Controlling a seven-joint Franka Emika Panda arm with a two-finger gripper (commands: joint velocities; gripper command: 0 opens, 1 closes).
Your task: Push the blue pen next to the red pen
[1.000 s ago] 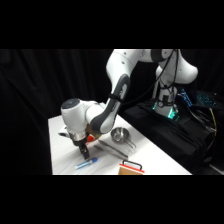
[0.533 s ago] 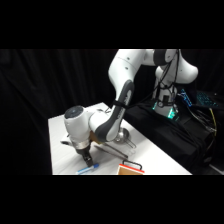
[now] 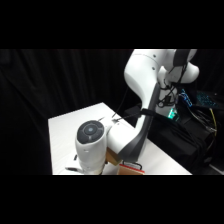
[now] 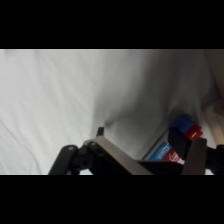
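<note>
The blue pen (image 4: 163,151) lies on the white table (image 4: 60,100) just beside the gripper's (image 4: 150,162) black linkage (a red-and-blue object (image 4: 187,127) sits close by). Whether the gripper is open cannot be told.

Blue pen (image 4: 163,151) low, beside red pen (image 4: 194,133)

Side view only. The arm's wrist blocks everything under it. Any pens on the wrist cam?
Observer: Yes. A blue shape and a red shape sit side by side at the wrist view's lower right.
Operator: Touching?
Observer: Blurred, but yes. The black linkage hides part of them.
Operator: Anything else nearby?
Observer: Above them a red-and-blue object shows.
</note>
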